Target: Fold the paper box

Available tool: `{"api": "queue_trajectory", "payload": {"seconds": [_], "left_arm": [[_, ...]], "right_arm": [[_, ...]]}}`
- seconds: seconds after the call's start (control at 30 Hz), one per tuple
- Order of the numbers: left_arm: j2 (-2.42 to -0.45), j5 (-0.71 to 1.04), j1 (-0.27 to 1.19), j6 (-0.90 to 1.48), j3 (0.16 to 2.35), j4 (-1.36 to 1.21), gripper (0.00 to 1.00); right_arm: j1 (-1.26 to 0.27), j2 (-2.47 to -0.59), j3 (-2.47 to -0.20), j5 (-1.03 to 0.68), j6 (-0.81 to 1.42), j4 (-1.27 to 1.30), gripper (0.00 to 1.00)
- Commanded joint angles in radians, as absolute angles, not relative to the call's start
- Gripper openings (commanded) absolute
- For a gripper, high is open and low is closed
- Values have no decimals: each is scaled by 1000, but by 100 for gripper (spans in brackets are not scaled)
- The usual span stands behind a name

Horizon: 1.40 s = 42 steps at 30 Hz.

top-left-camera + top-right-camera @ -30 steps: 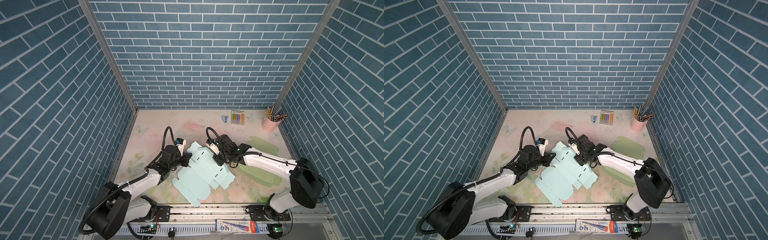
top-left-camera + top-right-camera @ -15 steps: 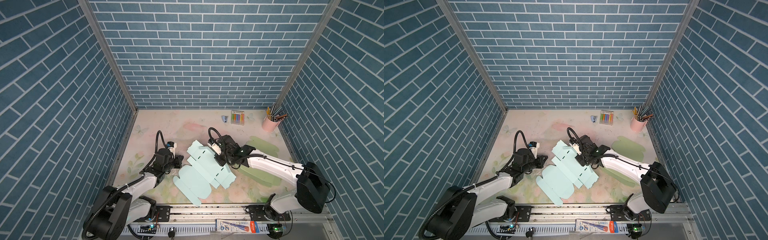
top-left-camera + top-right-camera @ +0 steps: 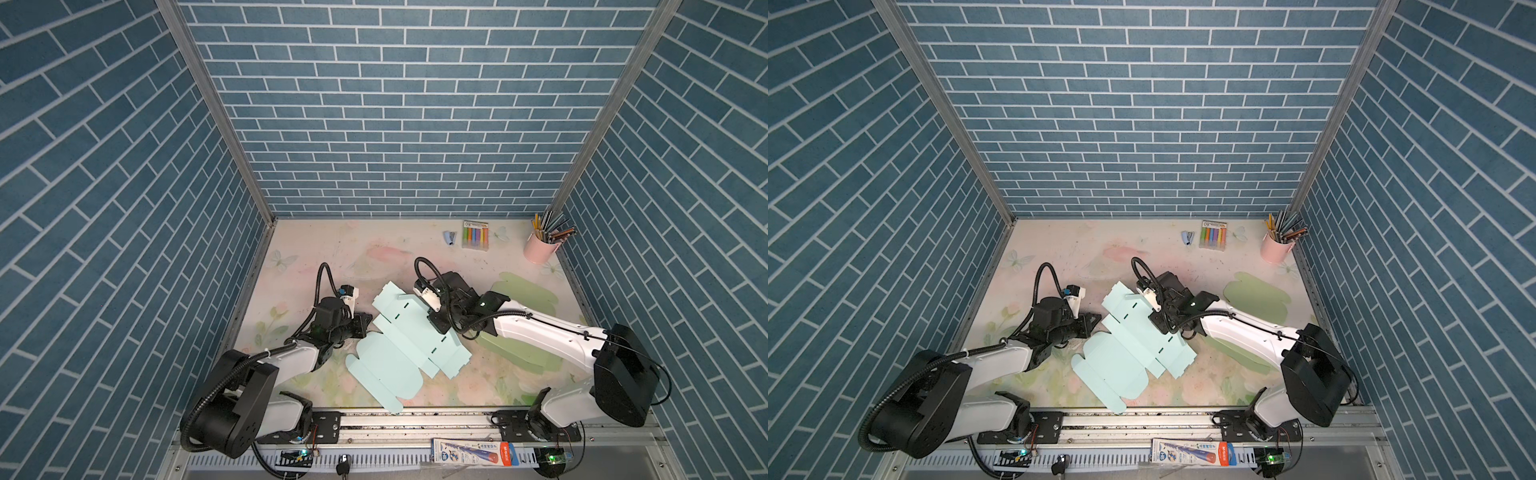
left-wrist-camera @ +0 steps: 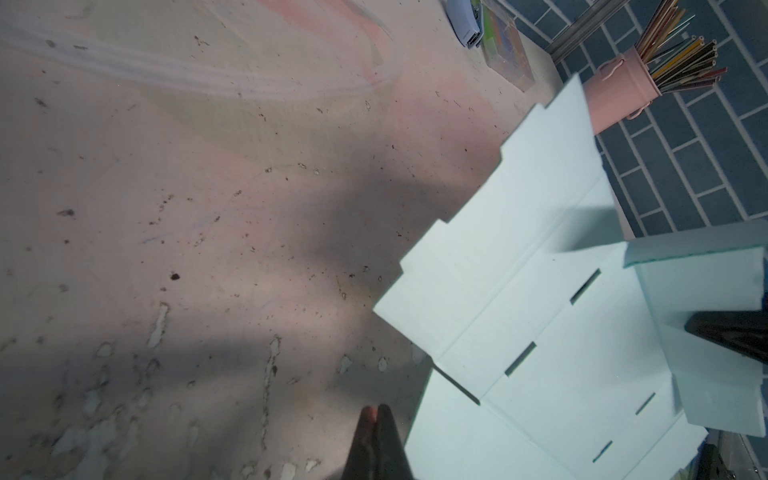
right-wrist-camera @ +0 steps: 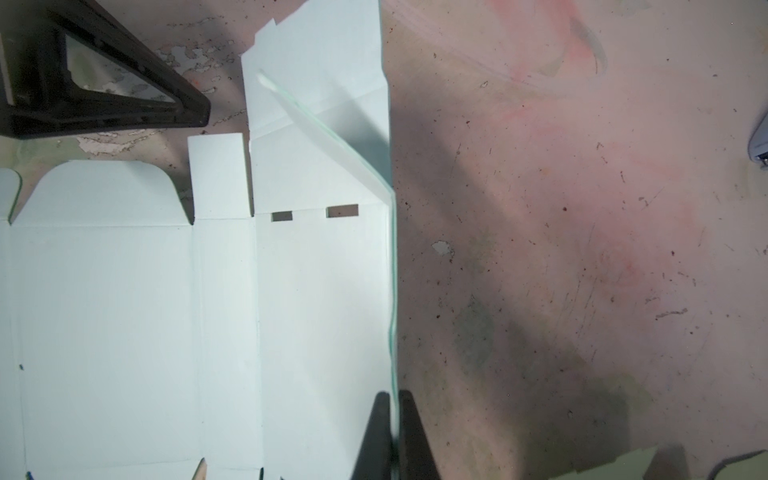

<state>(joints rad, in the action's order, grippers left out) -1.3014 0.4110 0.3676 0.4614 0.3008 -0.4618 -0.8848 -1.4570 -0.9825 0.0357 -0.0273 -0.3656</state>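
Note:
The paper box [image 3: 399, 345] [image 3: 1125, 349] lies as a flat pale mint cut-out sheet in the middle of the table, with slots and flaps showing. My right gripper [image 3: 438, 326] [image 5: 394, 395] is shut on the thin edge of a side panel [image 5: 392, 291], which stands upright from the sheet. My left gripper [image 3: 365, 322] [image 4: 376, 409] is shut and holds nothing. It sits low over the table just off the left edge of the paper box [image 4: 561, 332]. The left fingers [image 5: 124, 95] show in the right wrist view beside a small flap.
At the back right stand a pink cup of pencils [image 3: 540, 251], a marker pack [image 3: 475, 235] and a small stapler [image 3: 449, 237]. A pale green sheet [image 3: 523, 295] lies under the right arm. The metal rail [image 3: 415, 419] runs along the front edge.
My left gripper drew back from the box's left edge, then came close to it again, still shut. The right gripper kept hold of the raised panel and shifted only slightly.

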Motion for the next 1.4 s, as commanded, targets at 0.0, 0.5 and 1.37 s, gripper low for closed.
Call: {"api": "queue_trajectory", "payload": {"seconds": [0.0,0.5,1.37], "left_arm": [[-1283,430,379,471,282,-485,0],[-1226,413,448,486,280,-459,0],[-1246,370,551,518,271,-482,0]], "right_arm": [[-893,-1447,-995,54,-52,-359,0],[-905,-1451,-1015,73,-57,-359,0],[-1123,-1485,-980,512,-223,-219,0]]}}
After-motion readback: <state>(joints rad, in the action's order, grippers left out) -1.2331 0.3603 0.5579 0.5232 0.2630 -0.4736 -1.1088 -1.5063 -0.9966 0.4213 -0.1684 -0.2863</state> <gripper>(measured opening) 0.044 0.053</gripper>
